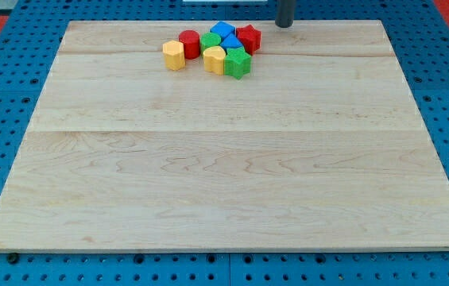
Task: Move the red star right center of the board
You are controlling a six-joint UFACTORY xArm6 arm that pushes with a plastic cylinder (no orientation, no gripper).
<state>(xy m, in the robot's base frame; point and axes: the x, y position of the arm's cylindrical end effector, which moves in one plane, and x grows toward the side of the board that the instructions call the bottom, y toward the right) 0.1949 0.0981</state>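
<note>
Beside red star (249, 37): blue block (223, 31).

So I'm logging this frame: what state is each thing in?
red star: in the cluster, view's top, not yet moved.
red cylinder: upright.
blue blocks: wedged in the cluster.
green blocks: in the cluster.
yellow blocks: upright.
my tip: right of the star, apart.

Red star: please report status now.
My tip at board's top edge, right of cluster, apart. Red star at cluster's right end, touching blue block. Path rightward unobstructed.
</note>
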